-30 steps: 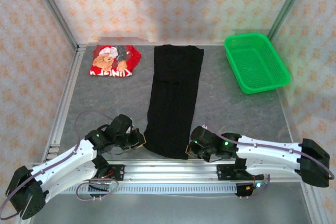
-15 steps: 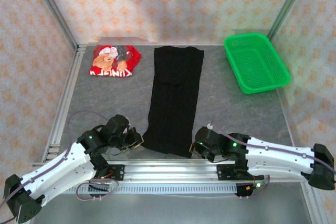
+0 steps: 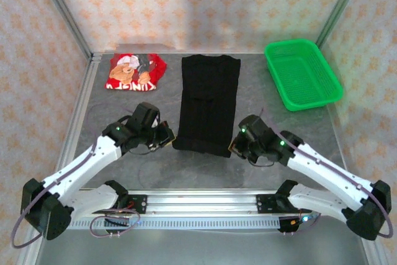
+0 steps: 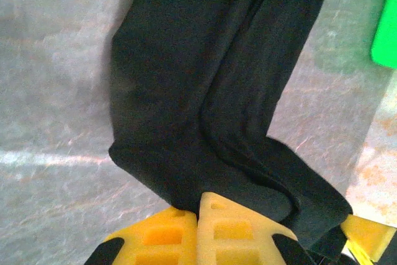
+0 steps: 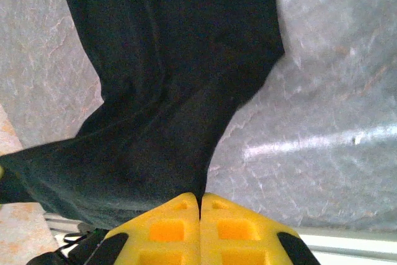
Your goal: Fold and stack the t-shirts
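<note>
The black t-shirt [image 3: 208,100] lies as a long narrow strip down the middle of the table, its near end lifted and carried over its lower part. My left gripper [image 3: 167,141] is shut on the near left corner of the black t-shirt [image 4: 205,97]. My right gripper [image 3: 234,149] is shut on the near right corner of the black t-shirt [image 5: 167,79]. In both wrist views the yellow fingers [image 4: 214,231] [image 5: 198,228] press together with black cloth pinched between them. The red t-shirt [image 3: 134,71] with its cartoon print lies folded at the far left.
A green mesh basket [image 3: 302,73] stands at the far right of the grey table [image 3: 279,122]. Patterned walls close in the back and sides. An aluminium rail [image 3: 205,200] with the arm bases runs along the near edge.
Both grippers have moved away from the near edge toward the far side, carrying the black t-shirt's hem with them, so the strip looks shorter. The red t-shirt and basket have not moved.
</note>
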Controlling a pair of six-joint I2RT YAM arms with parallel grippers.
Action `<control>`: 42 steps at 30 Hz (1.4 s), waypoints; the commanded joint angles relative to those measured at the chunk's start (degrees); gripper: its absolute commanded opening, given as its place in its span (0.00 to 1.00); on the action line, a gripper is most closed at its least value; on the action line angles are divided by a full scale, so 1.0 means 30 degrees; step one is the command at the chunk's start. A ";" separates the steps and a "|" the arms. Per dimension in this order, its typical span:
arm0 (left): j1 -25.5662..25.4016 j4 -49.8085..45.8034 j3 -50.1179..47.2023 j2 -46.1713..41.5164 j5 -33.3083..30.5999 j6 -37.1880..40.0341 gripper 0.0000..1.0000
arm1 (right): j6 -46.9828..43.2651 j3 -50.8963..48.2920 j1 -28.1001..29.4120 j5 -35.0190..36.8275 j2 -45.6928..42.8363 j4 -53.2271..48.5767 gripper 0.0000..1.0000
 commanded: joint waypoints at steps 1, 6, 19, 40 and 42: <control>0.0529 -0.0413 0.2210 0.1327 0.0392 0.1935 0.00 | -0.3653 0.1653 -0.1705 -0.1987 0.1503 -0.1155 0.00; 0.1208 -0.1000 0.4739 0.3672 0.0372 0.3550 0.00 | -0.6653 0.4248 -0.4385 -0.3438 0.4170 -0.2091 0.00; 0.2839 -0.2222 0.8864 0.7929 -0.0328 0.6031 0.00 | -1.1424 1.0360 -0.7833 -0.5006 1.0620 -0.4776 0.00; 0.4163 -0.2043 1.3522 1.4655 -0.0176 0.7352 0.00 | -1.2895 1.4694 -0.9404 -0.5215 1.6917 -0.5009 0.00; 0.4243 -0.2081 1.3863 1.5206 -0.0157 0.7332 0.00 | -1.2991 1.4977 -0.9490 -0.5246 1.7419 -0.4972 0.00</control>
